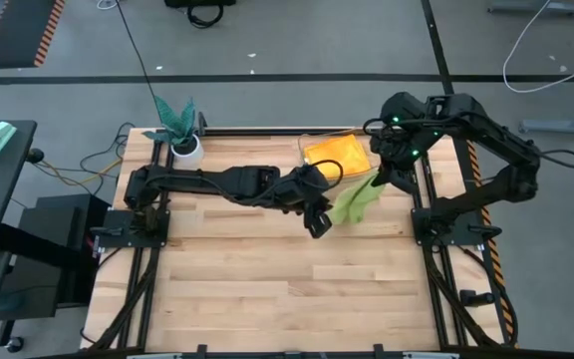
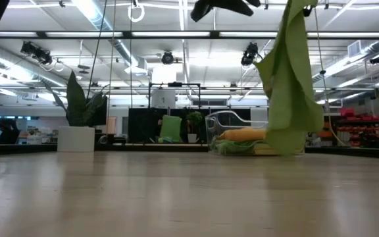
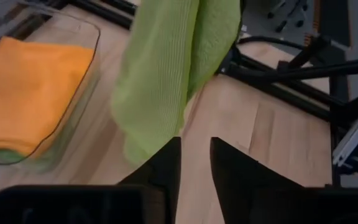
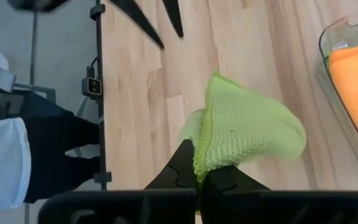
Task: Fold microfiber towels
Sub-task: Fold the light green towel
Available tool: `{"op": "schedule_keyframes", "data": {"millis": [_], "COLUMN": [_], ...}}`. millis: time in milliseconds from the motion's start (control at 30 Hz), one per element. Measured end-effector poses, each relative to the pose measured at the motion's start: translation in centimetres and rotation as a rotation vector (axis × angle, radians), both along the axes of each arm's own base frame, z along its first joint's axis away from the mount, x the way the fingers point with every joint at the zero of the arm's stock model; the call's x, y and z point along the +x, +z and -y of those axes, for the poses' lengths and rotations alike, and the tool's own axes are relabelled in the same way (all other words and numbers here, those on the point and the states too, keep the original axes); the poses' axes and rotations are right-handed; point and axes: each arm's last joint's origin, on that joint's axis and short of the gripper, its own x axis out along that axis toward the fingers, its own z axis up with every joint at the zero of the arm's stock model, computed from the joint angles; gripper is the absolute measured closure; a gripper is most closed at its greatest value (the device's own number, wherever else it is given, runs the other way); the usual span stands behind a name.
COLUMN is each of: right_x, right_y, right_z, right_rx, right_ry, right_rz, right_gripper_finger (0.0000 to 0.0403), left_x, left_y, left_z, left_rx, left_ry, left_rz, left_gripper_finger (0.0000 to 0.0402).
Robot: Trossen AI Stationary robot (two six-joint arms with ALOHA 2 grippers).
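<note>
Lime green towel (image 1: pixel 355 201) hangs off the table from my right gripper (image 4: pixel 197 180), clenched on its top edge beside the clear tray (image 3: pixel 73 93) holding the orange towel (image 3: pixel 33 93). My left gripper (image 3: pixel 194 155) sits left of the towel, higher than its loose corner, fingers parted, empty. I should pinch that corner squarely before spreading. Cloth beneath the orange one is green.
</note>
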Motion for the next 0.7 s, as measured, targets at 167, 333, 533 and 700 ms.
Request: {"op": "schedule_keyframes", "data": {"millis": [167,333,533,700], "right_x": [1.0,1.7,2.3,2.7], "right_y": [-0.3,-0.4,-0.7,-0.7], "right_z": [0.4,0.6,0.7,0.8], "right_rx": [-0.008,0.013,0.027,0.045], "right_ry": [0.007,0.022,0.033,0.047], "right_rz": [0.015,0.033,0.035,0.053], "right_gripper_finger": [0.0403,0.0403,0.0403,0.0403], "left_x": [0.8,1.9,2.8,3.4], "left_y": [-0.9,-2.6,-3.1,-4.1], "left_z": [0.1,0.1,0.2,0.3], "left_rx": [-0.001,0.001,-0.003,-0.002], "left_ry": [0.000,0.000,0.000,0.000], "left_rz": [0.005,-0.022,0.017,0.006], "left_gripper_finger": [0.0294,0.0288,0.0289,0.0285]}}
